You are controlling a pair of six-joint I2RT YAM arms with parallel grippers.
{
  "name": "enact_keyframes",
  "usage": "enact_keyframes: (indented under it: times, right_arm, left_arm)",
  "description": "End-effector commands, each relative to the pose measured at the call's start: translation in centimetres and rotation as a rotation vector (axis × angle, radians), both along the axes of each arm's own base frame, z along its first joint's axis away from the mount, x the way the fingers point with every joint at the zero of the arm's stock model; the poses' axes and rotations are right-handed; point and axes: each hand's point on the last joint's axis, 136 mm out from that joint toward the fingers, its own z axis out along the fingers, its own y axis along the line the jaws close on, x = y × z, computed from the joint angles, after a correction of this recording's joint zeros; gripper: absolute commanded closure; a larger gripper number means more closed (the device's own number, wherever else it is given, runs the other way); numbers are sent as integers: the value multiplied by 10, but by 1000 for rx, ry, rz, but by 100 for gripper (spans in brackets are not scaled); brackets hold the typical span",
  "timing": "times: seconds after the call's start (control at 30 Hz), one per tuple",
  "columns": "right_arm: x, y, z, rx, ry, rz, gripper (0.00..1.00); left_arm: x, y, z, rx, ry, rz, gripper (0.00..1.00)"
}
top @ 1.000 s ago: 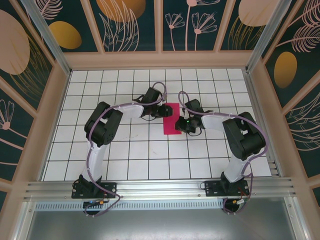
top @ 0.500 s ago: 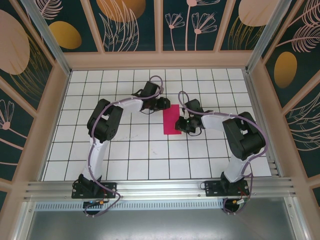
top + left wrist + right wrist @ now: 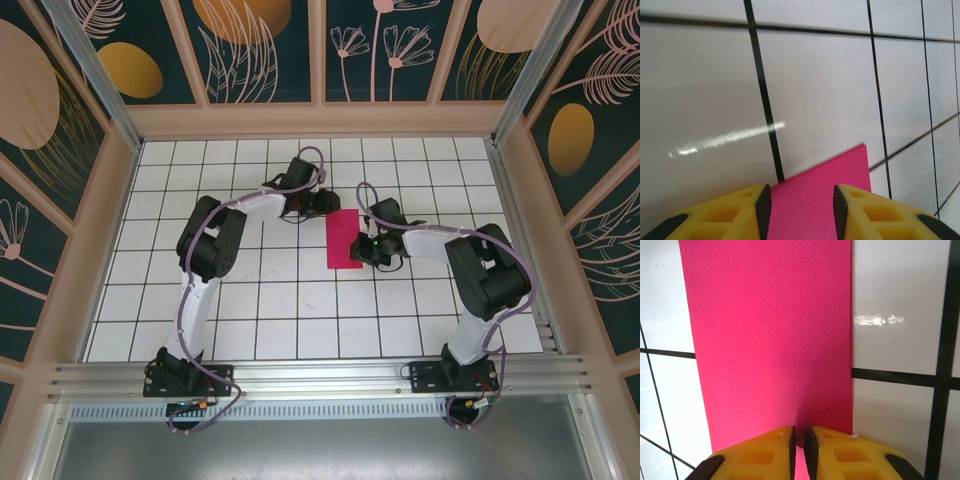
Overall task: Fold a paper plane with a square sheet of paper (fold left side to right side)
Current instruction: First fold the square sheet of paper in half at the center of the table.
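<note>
Over the last second the left gripper (image 3: 322, 203) has pulled back from over the upper left part of the square sheet of paper (image 3: 344, 240) and now sits just off its far left corner, while the right gripper (image 3: 366, 246) and the sheet itself have kept their places. The sheet lies flat on the bench (image 3: 270, 300) near the middle of the tiled surface, between the two arms. It is already doubled into a tall narrow strip, so the left-to-right fold looks done, and the step in hand appears to be setting that fold and letting go of it. In the left wrist view the yellow jaws stand moderately apart with nothing between them, and one pink corner of the sheet rests on the tiles just ahead of the tips. In the right wrist view the jaws are drawn in to a thin slit at the near edge of the strip, with pink showing in the gap. Whether they pinch the edge or only press it down cannot be told. No dart shape exists yet, so most of the task lies ahead. The next move probably calls for the right gripper to keep the strip pinned so it does not spring open or slide. The left gripper would meanwhile come back low to run along the crease or to lift a corner for the first diagonal fold. The paper is thin and slick on glossy tiles, so a careless push could skew the layers.
</note>
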Motion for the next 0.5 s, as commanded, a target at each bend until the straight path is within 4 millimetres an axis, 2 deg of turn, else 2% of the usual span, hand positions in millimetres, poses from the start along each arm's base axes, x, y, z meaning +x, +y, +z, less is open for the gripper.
enact_keyframes:
  times: [0.0, 0.1, 0.23, 0.37, 0.47]
  right_arm:
    - [-28, -19, -40, -127, 109, 6, 79]
    - [-22, -9, -31, -84, 81, 15, 79]
    - [-7, 3, -6, -26, 6, 30, 77]
    - [11, 10, 32, 19, -106, 34, 72]
    - [21, 5, 57, 30, -179, 14, 62]
  left_arm:
    - [31, 31, -9, 58, -10, 72, 58]
    - [43, 31, 16, 51, -50, 64, 57]
    - [41, 33, 54, 41, -110, 58, 55]
    - [17, 42, 80, 1, -143, 61, 55]
    - [-13, 50, 88, -44, -140, 65, 57]
